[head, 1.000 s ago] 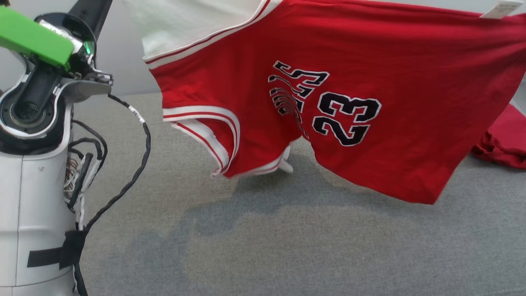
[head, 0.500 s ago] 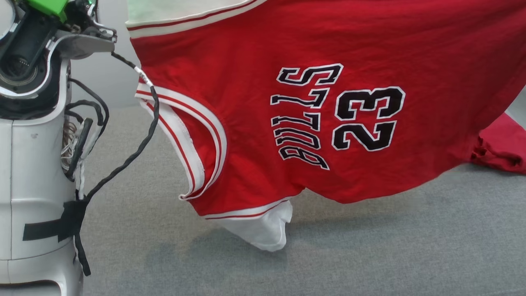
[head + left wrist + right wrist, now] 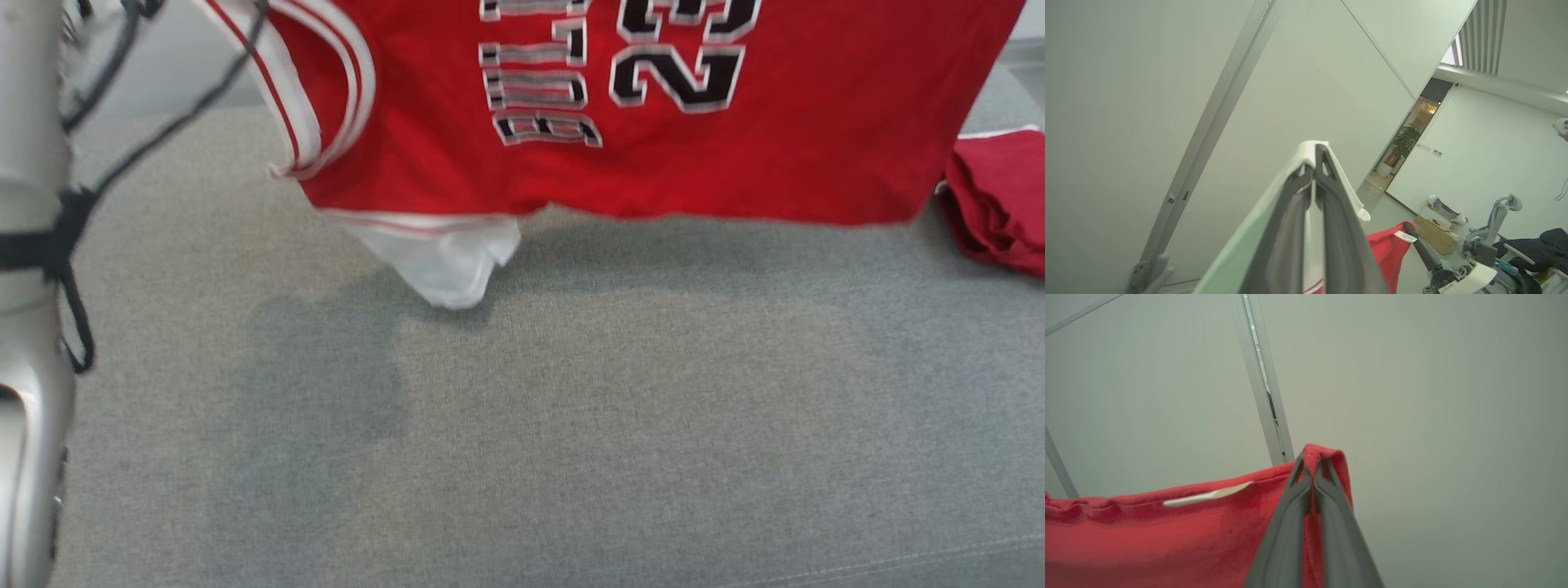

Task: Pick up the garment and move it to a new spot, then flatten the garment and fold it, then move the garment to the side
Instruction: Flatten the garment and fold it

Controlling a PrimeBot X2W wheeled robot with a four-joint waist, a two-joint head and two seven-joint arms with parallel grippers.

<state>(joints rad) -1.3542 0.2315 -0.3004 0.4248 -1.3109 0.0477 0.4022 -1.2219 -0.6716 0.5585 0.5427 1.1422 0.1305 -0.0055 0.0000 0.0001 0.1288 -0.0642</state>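
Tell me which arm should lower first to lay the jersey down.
Probably left: the jersey's white sleeve hangs lowest on that side, near the grey surface; another red garment crowds the right.

jersey | digit "2" readable | lettering beside blurred, cut off

Grey woven surface, faint seam near the front right edge. Crumpled dark red cloth lies at far right. White sleeve of the garment possibly touches down; blurred.
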